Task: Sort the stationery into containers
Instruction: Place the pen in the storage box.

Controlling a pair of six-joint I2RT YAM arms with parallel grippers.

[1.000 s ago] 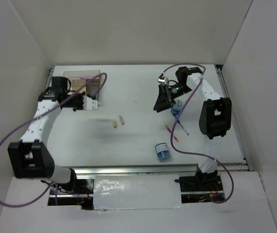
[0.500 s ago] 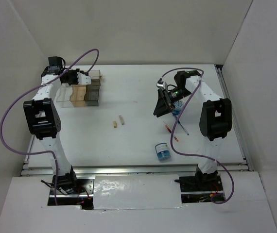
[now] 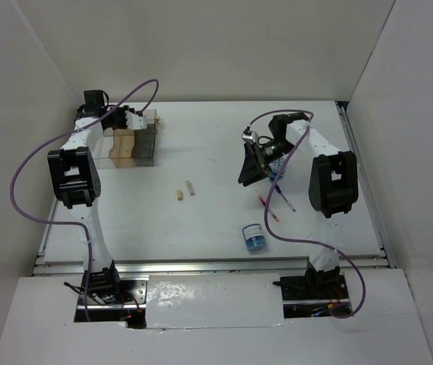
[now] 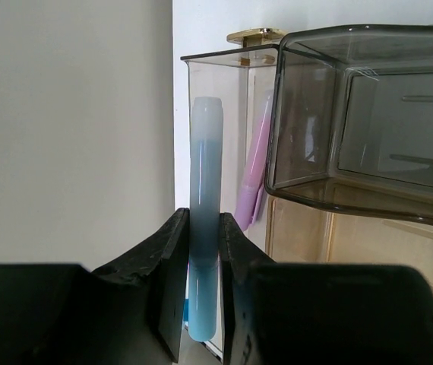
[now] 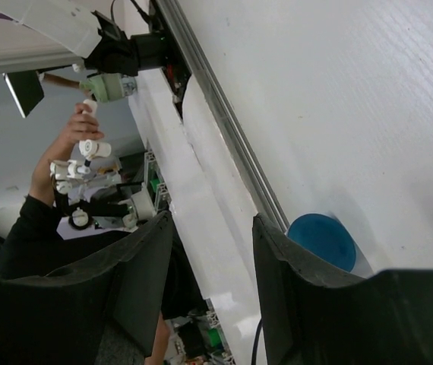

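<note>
White tabletop [image 3: 216, 152] at upper left carries the organiser [image 3: 137, 144], where the pale-blue bar [image 4: 205, 152], pinched at one end by the left gripper [image 4: 203, 228], seems lined up to drop into a compartment; the right gripper [image 5: 213, 220] gapes empty near a round blue tub [image 5: 321, 239].

The white worktop [image 3: 201, 228] carries a compartmented organiser [image 3: 142, 144] at its 10 o'clock corner and two tan stubs [image 3: 179, 195] side by side, just apart, near the centre. Towards 3 o'clock a red-orange pen [image 3: 268, 207] and a blue pen [image 3: 285, 201] lie close together, with a round blue tub [image 3: 255, 239] at 5 o'clock.
</note>
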